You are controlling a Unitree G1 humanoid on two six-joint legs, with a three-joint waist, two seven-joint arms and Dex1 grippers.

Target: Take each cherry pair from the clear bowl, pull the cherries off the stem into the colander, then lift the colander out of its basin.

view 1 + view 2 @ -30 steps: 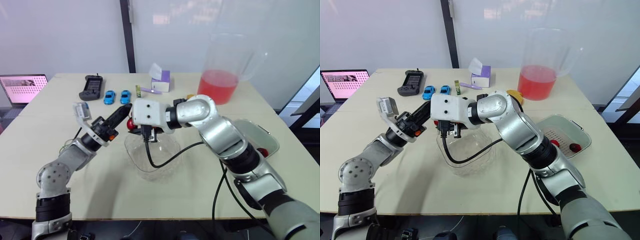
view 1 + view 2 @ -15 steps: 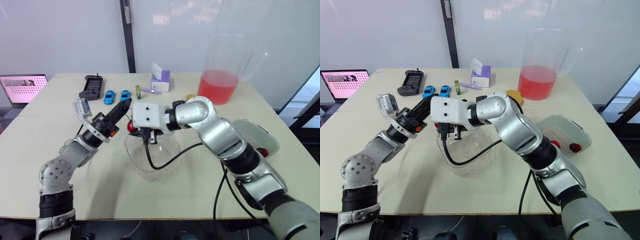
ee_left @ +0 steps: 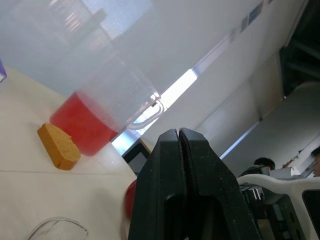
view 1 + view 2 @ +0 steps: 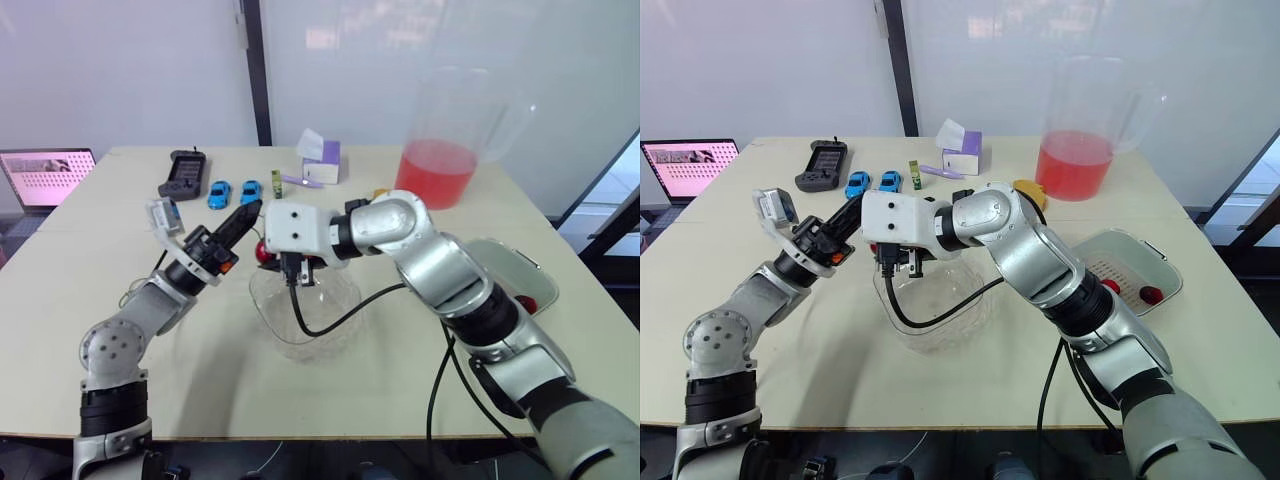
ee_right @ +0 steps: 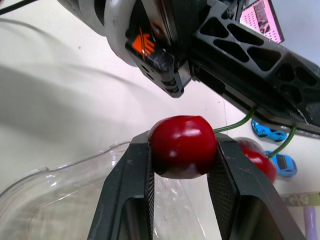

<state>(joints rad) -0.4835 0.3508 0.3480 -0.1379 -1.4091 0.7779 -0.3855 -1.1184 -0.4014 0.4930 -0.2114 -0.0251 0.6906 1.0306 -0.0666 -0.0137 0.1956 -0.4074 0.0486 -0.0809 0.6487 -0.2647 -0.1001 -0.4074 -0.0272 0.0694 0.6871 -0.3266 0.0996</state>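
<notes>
R claw (image 5: 183, 156) w/ cherry (image 5: 182, 145) at bowl rim (image 5: 85, 159) (L claw (image 3: 178, 136) on stem (image 5: 233, 126))

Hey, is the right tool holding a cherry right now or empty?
Holding one: in the right wrist view the right tool is shut on a cherry, fingers pressing both sides.

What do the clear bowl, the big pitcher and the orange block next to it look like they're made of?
The clear bowl looks like thin plastic, glossy and fully transparent: the table shows through its walls. The pitcher is probably frosted, translucent plastic: the red liquid shows hazily through it. The orange block looks like a sponge, matte and finely pitted, though it may be another foam.
</notes>
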